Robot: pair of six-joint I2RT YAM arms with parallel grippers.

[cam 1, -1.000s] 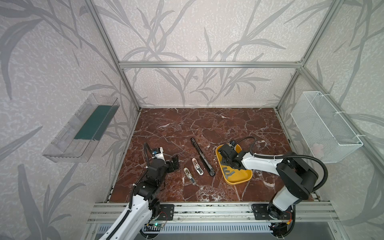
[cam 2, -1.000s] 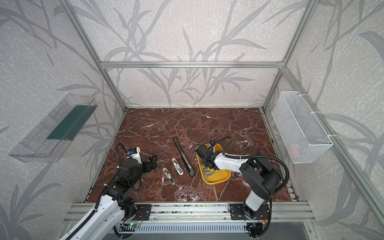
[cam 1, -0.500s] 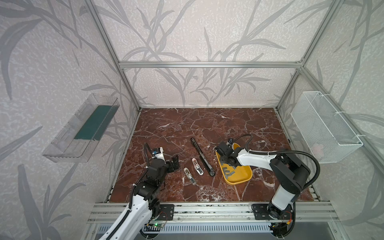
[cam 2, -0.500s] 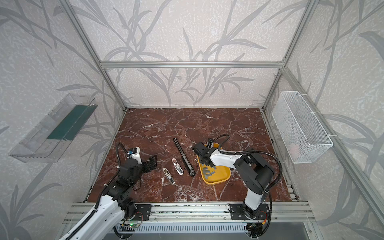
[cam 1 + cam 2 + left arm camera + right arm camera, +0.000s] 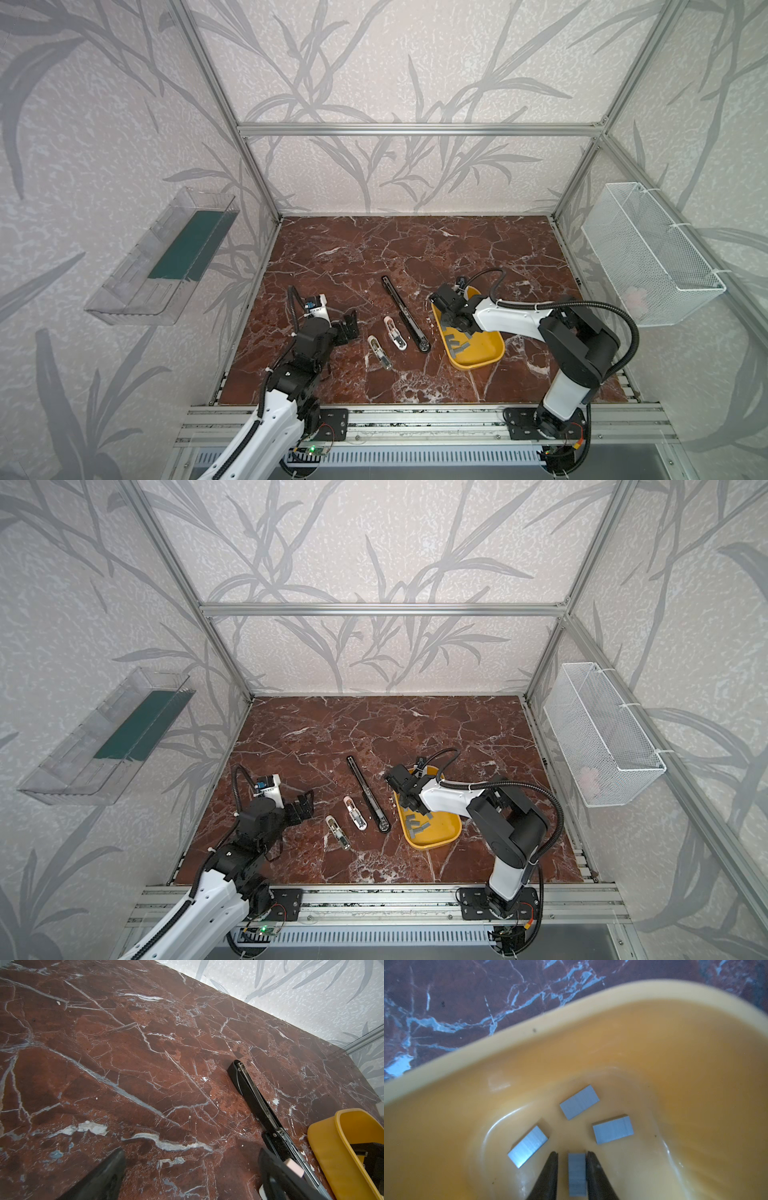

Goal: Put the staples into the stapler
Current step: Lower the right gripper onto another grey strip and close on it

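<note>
Several grey staples (image 5: 579, 1102) lie in the yellow tray (image 5: 571, 1028); in both top views they show as a small grey cluster (image 5: 455, 343) (image 5: 417, 827). My right gripper (image 5: 572, 1153) reaches down into the tray (image 5: 486, 353), its fingers on either side of one staple strip (image 5: 577, 1176). One finger touches the strip, and a thin gap remains at the other. A long black stapler (image 5: 405, 313) (image 5: 255, 1101) lies opened out flat left of the tray. My left gripper (image 5: 349, 326) (image 5: 192, 1152) stands open and empty over bare marble.
Two small white staplers (image 5: 394, 332) (image 5: 379, 351) lie between my left gripper and the black stapler. A clear bin (image 5: 162, 266) hangs on the left wall. A white wire basket (image 5: 648, 257) hangs on the right wall.
My right gripper's jaws have narrowed around one staple strip in the tray, and its wrist has shifted slightly. The left arm has not moved.
</note>
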